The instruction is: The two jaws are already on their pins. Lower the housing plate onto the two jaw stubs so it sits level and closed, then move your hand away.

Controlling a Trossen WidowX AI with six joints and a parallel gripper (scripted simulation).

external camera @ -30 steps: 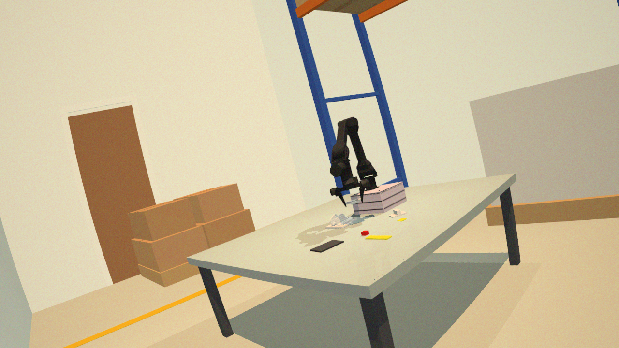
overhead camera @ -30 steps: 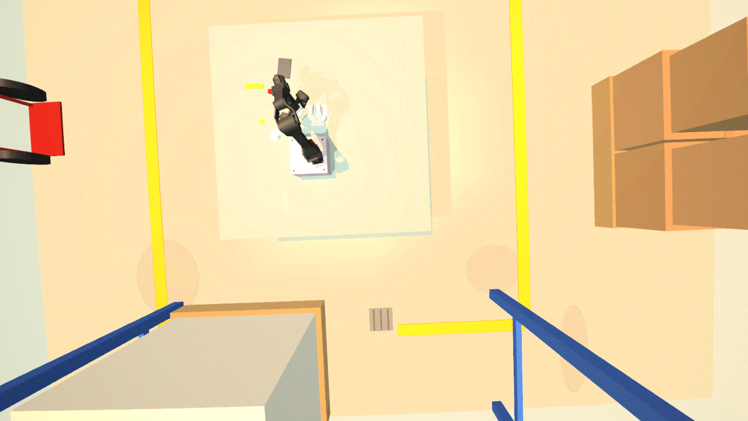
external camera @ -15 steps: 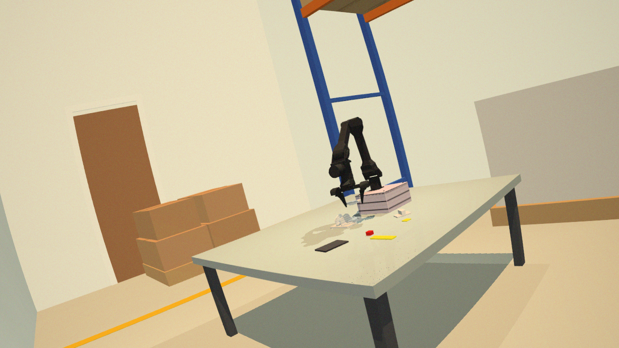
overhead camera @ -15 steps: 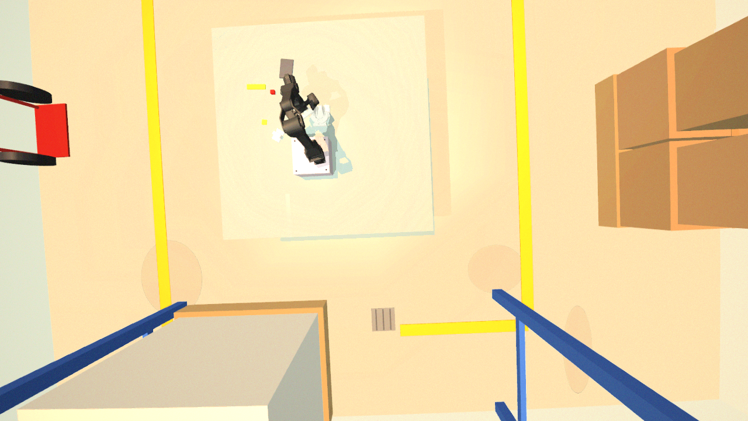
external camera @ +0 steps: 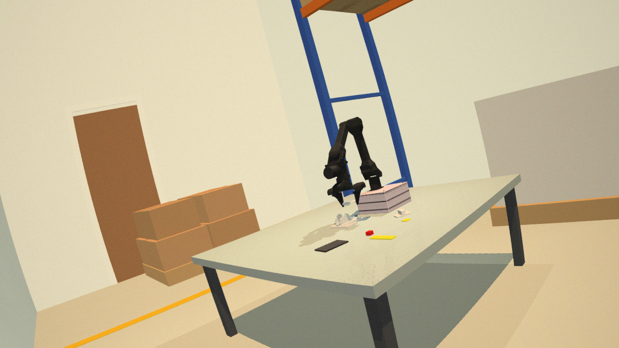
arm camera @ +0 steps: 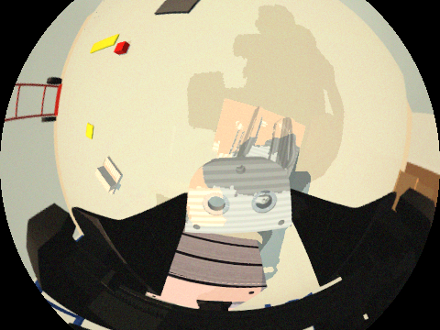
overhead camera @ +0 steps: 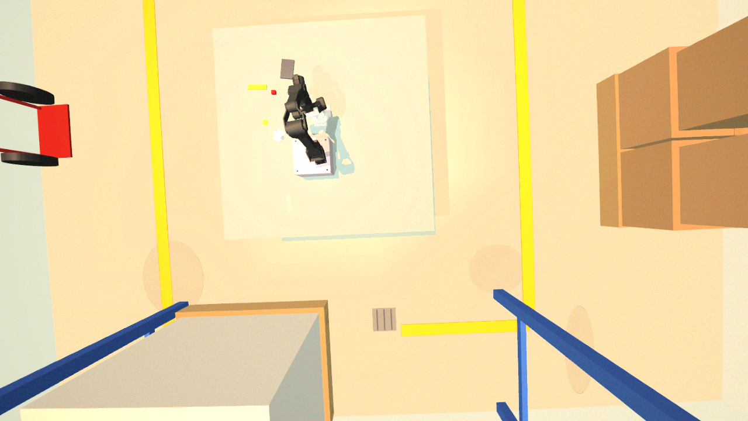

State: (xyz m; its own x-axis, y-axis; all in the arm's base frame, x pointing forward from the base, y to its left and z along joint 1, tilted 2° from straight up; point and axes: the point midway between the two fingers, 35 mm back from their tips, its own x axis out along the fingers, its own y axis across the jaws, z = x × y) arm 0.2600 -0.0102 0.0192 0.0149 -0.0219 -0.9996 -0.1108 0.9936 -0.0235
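- Top view: A black, jointed arm point(overhead camera: 295, 125) point(external camera: 362, 147) rises from a smooth, pale box point(overhead camera: 305, 167) point(external camera: 385, 199) point(arm camera: 217, 270) on a square, cream table point(overhead camera: 366, 183) point(external camera: 281, 264) point(arm camera: 151, 96). A flat, dark slab point(overhead camera: 287, 69) point(external camera: 331, 246) point(arm camera: 178, 6), a red cube point(overhead camera: 273, 92) point(external camera: 369, 232) point(arm camera: 121, 48) and 2 thin yellow pieces lie nearby. Yellow floor stripes, brown cartons and a red cart surround the table.
- Exterior view: The gripper point(external camera: 349, 203) point(arm camera: 237, 197) hangs above the table, its jaws apart around the pale housing plate point(external camera: 348, 202) point(arm camera: 238, 181). Below, the base point(external camera: 344, 224) point(arm camera: 231, 112) carries its upright jaw pieces. Dark, square legs support the table in a room with cream walls, a brown door and a blue rack.
- Wrist view: 2 black fingers grip opposite edges of the housing plate, a rounded-top panel with 2 large, rimmed holes and fine stripes of light. It partly hides the base and its 2 curved jaw pieces; contact with them cannot be judged here. Dark bands ring the box's side.
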